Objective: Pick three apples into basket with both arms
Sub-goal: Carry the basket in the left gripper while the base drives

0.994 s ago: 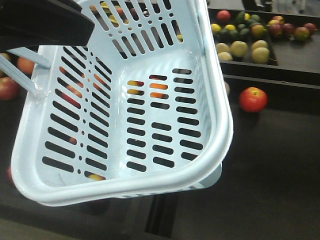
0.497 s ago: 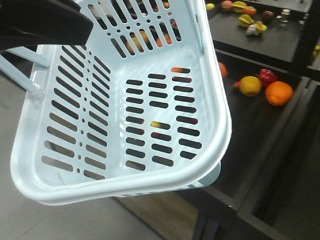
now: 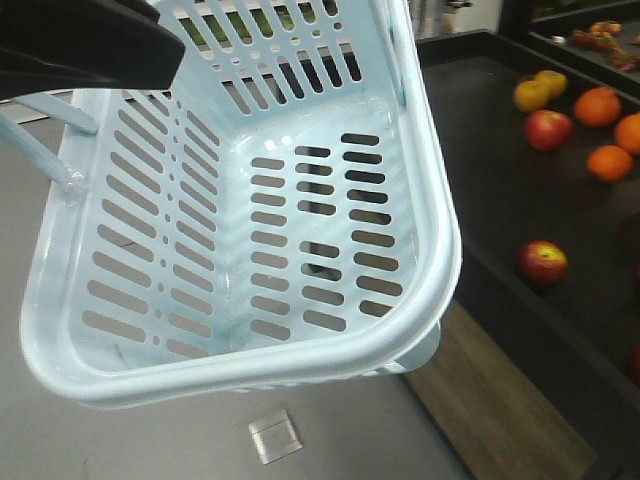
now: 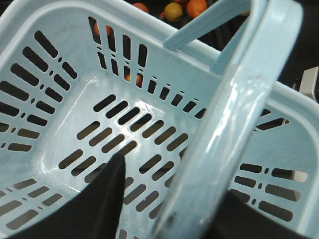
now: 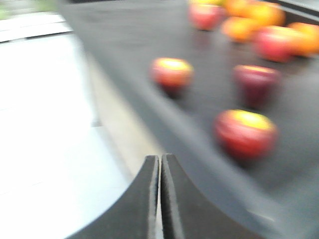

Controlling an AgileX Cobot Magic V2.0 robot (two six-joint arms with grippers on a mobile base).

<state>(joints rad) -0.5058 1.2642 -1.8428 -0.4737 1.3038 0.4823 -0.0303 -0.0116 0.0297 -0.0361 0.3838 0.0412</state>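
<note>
Between the left gripper's (image 4: pixel 172 191) fingers runs the tilted basket's (image 3: pixel 432 200) handle (image 4: pixel 234 99), gripped. Right of the basket, a maroon apple (image 5: pixel 256 82) lies on a dark shelf (image 5: pixel 124 30). Fingers of the right gripper (image 5: pixel 160 191) are pressed together.

A black table (image 5: pixel 124 40) stretches ahead and to the right of the right gripper (image 5: pixel 159 196), with blurred oranges (image 5: pixel 239 27) at its far end. A pale grey floor (image 5: pixel 45 124) lies to the gripper's left, and a wooden strip (image 5: pixel 119 129) lies just ahead.
</note>
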